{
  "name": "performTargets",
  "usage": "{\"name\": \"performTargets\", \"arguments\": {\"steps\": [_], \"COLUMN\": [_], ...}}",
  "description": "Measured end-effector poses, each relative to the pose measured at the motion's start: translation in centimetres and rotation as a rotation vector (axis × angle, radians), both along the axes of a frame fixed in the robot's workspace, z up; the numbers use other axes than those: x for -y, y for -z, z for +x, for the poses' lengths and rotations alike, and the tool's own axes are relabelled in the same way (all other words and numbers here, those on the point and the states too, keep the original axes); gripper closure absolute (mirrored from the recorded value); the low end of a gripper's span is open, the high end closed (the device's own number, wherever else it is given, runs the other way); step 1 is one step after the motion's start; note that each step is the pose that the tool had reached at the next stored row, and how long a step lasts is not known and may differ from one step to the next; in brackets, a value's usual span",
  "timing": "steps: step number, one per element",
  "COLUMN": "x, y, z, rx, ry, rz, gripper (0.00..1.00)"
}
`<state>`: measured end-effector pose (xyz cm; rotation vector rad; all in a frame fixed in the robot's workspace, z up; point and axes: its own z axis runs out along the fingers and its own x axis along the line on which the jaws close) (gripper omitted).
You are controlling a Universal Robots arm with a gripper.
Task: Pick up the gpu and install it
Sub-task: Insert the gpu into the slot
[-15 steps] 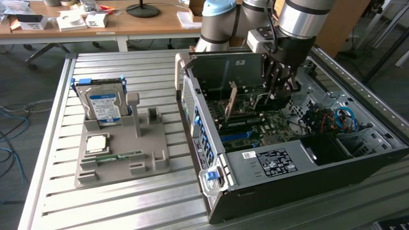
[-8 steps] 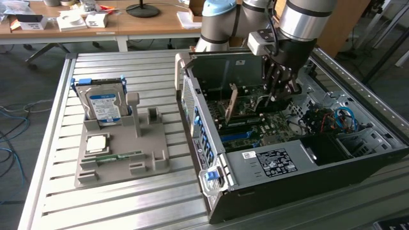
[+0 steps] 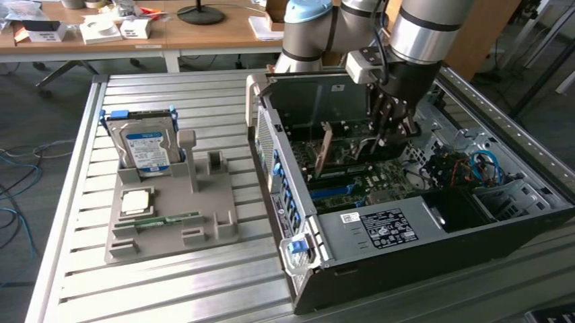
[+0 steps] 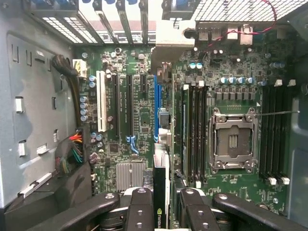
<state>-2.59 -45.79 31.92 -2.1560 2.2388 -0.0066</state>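
Between the fingers (image 4: pixel 139 207) of the gripper (image 4: pixel 166 202), in the wrist view, the gpu (image 4: pixel 160 183) is pinched by its edge. The jaws are partly closed against the card's two faces. Its long axis runs straight away from the gripper toward the grey bracket (image 4: pixel 171 38) at the case's rear slots, so the card stands edge-on to the camera. A green logo and the word NVIDIA read along that near edge. Directly in line with the card lies the blue slot (image 4: pixel 156 96), with the open CPU socket (image 4: pixel 232 142) well apart to one side. The card looks lined up over that slot, perhaps touching it, though I cannot tell whether it is seated.

At the centre of the exterior view the arm reaches down into the open case (image 3: pixel 378 269). A white sticker (image 3: pixel 386 229) sits on the case's near wall at lower right, its print too small to read. Toward the exterior view's left a hard drive (image 3: pixel 144 147) with a blue-white label stands in the grey tray (image 3: pixel 211 215), its wording unreadable.
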Motion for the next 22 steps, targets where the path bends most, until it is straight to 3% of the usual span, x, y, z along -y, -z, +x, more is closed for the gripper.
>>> {"name": "performTargets", "arguments": {"steps": [17,22], "x": [0.01,0.01], "y": [1.9,1.96], "z": [-0.2,-0.5], "rx": [0.0,0.0], "ry": [0.0,0.0], "rz": [0.0001,0.0], "gripper": [0.74,0.74]}}
